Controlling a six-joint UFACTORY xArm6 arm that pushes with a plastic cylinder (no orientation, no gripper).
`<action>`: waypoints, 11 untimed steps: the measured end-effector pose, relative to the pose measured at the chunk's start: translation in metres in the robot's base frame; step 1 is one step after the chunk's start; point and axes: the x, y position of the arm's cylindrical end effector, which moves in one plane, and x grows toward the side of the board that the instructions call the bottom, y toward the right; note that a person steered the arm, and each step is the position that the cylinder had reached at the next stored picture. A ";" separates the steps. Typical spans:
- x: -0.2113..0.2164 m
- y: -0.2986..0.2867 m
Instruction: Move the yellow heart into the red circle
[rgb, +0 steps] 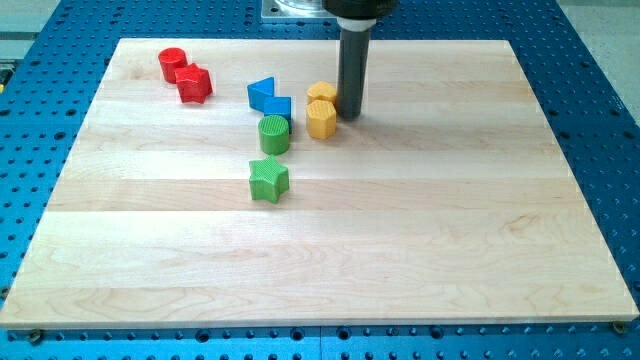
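Note:
The yellow heart (322, 92) lies near the view's top centre, with a yellow hexagon (321, 119) touching it just below. The red circle (172, 63) lies at the view's top left, far to the left of the heart. My tip (349, 116) rests on the board right beside the two yellow blocks, on their right side, close to or touching the hexagon. The rod rises straight to the view's top edge.
A red star sits against the red circle's lower right. A blue triangle (261, 93) and a blue cube (278, 107) lie left of the yellow blocks. A green cylinder (274, 134) and a green star (268, 180) lie below them. The wooden board (420, 240) sits on a blue perforated table.

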 end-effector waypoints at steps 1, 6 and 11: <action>-0.035 -0.054; -0.039 -0.100; -0.014 -0.151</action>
